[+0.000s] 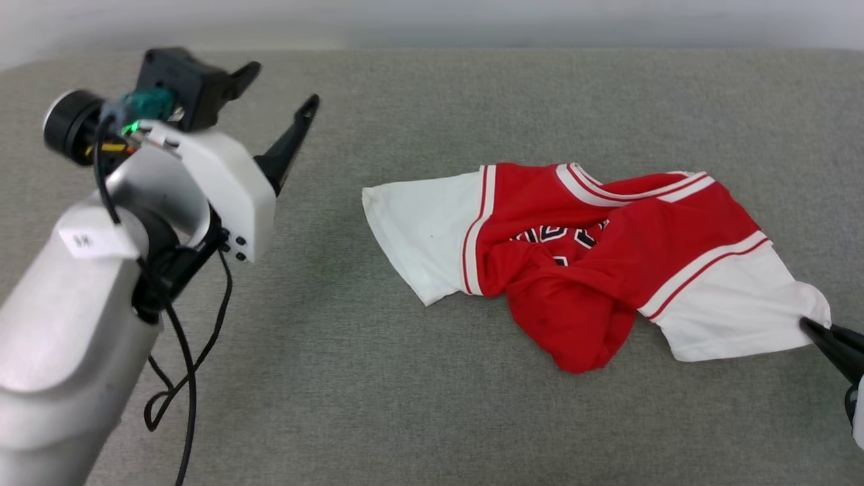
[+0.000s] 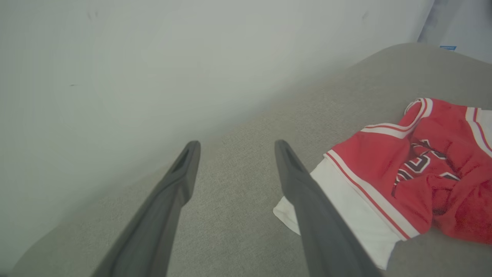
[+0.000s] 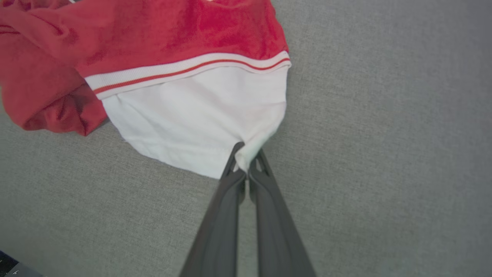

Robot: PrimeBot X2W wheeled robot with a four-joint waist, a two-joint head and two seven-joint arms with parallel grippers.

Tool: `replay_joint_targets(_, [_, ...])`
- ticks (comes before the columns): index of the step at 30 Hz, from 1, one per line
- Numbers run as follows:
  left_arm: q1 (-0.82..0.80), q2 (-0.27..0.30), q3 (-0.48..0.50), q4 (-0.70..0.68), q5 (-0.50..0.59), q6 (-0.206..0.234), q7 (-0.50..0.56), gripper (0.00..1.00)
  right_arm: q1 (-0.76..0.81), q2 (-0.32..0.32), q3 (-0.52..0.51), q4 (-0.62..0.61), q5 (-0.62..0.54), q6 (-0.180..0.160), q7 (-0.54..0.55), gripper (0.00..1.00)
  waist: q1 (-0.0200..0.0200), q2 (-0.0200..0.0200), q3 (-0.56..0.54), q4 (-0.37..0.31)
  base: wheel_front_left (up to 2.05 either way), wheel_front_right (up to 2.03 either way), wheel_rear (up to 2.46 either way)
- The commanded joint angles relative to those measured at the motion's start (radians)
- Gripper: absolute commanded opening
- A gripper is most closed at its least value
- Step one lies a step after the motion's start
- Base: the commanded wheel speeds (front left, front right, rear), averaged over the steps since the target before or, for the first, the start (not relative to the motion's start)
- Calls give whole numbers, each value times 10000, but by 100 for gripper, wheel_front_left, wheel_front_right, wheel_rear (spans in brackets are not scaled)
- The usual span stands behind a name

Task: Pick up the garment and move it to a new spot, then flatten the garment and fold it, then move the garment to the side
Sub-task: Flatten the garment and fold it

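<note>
Grey fabric worktop, pale wall behind; crumpled red-and-white jersey T-shirt, white sleeve pinched by right hand; left hand wide.

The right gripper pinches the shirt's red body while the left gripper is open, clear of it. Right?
Not quite: the right gripper is shut on the white sleeve of the shirt, as the right wrist view shows. The left gripper is open, clear of it.

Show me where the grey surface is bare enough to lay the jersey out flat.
Widest bare stretch: the grey surface in front of the garment, between the left arm's cable and the right claw, which pinches the white sleeve. Also bare: the far strip between garment and wall. Crowded: lower left, around the open left claw and its arm.
</note>
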Motion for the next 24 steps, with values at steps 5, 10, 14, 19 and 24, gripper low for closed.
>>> replay_joint_targets(5, [-1462,686,-1489,481,-1327,0,1930,100,-471,129,108,-87,-192,-13,-64,0,0,0,569,-411,0,0,0])
replay_joint_targets(10, [-2665,992,-3109,1197,-2217,-1,3495,100,-932,199,331,-104,-259,-13,-155,0,0,0,1040,-727,0,0,0])
replay_joint_targets(14, [-3501,988,-4213,1734,-2679,-2,4235,100,-1346,223,564,-14,-296,-13,-264,0,0,0,1401,-975,0,0,0])
replay_joint_targets(19, [-4419,959,-5548,2372,-3057,-2,4872,100,-1869,220,832,77,-300,-13,-389,0,0,0,1846,-1247,0,0,0])
replay_joint_targets(24, [-5127,929,-6658,3071,-3299,-2,5181,100,-2309,262,1081,130,-336,-13,-497,0,0,0,2282,-1431,0,0,0])
